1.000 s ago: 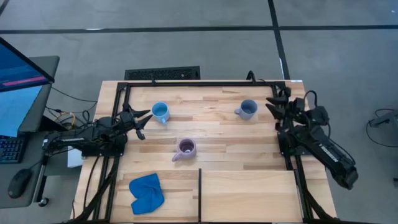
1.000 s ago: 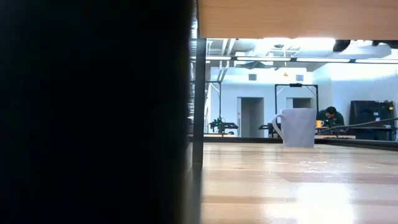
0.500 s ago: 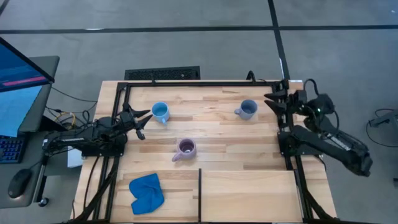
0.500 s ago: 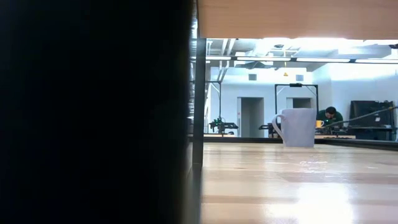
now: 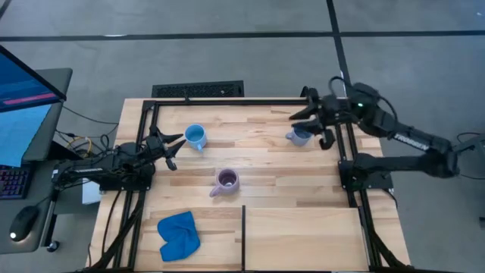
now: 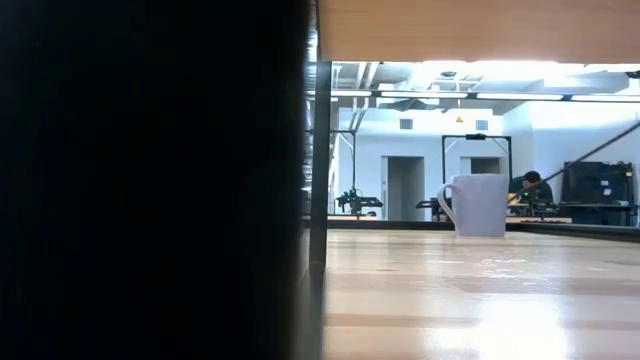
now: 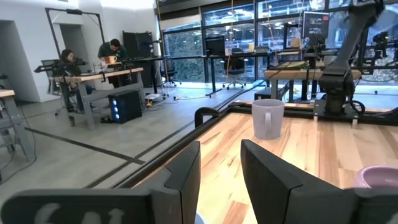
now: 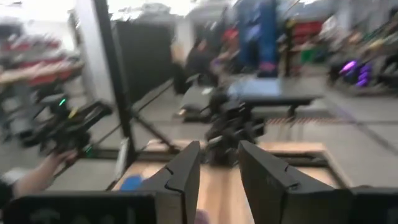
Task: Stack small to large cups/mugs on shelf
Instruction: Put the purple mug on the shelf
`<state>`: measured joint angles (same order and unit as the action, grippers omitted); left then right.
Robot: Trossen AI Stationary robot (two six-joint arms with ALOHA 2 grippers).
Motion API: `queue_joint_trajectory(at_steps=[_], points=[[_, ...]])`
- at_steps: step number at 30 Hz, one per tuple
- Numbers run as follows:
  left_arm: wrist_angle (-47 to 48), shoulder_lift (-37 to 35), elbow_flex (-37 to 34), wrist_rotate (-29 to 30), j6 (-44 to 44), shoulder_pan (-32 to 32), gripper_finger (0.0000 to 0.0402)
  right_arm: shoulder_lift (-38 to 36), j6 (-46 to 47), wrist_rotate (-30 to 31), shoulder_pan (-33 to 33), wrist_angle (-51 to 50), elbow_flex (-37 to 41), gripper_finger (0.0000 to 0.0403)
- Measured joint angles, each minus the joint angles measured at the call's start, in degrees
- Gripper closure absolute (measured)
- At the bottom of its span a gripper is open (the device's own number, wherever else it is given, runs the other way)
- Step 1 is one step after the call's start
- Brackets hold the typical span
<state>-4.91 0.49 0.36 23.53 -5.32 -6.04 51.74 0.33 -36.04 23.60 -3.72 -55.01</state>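
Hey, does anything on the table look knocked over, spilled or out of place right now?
Nothing stands out. All three mugs, sky-blue, grey-blue and lilac, stand upright and apart, and the blue cloth lies crumpled near the front.

the wooden table (image 5: 265, 163) carries three mugs (image 5: 226, 180) and a blue cloth (image 5: 179, 233).

Table (image 5: 265, 163): pale butcher-block wood, strips visible, smooth with a soft sheen in the low view. Rails (image 5: 227, 101) around it: thin black metal, matt. Three mugs, sky-blue (image 5: 195, 137), grey-blue (image 5: 301, 133), lilac (image 5: 226, 180): glazed ceramic, smooth, lightly glossy. Cloth (image 5: 178, 234): bright blue fabric, crumpled, matt. Left gripper (image 5: 173, 144) and right gripper (image 5: 308, 125): dark, matt, plastic-looking fingers (image 7: 183, 174). Floor (image 5: 227, 53): grey, smooth, dull, concrete-like
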Motion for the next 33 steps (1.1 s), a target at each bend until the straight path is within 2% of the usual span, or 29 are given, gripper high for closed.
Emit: queue_joint_trajectory(at_steps=[6,13,18,24,33], points=[[0.00,0.00,0.00,0.00,-0.04,0.00,0.0294,10.33,-5.33,0.95,-7.65,-9.23,-11.36,0.0272],[0.00,0.00,0.00,0.00,-0.04,0.00,0.0294,20.54,-6.40,3.37,-12.46,-14.44,-21.82,0.0271],[0.00,0.00,0.00,-0.01,-0.04,0.01,0.0294,26.83,-6.02,4.24,-14.84,-16.74,-27.18,0.0272],[0.00,0.00,0.00,-0.01,-0.04,0.01,0.0294,34.10,0.04,9.31,-16.86,-20.52,-32.71,0.0272],[0.00,0.00,0.01,-0.01,-0.02,0.01,0.0294,43.06,1.69,9.82,-18.42,-30.25,-39.04,0.0272]])
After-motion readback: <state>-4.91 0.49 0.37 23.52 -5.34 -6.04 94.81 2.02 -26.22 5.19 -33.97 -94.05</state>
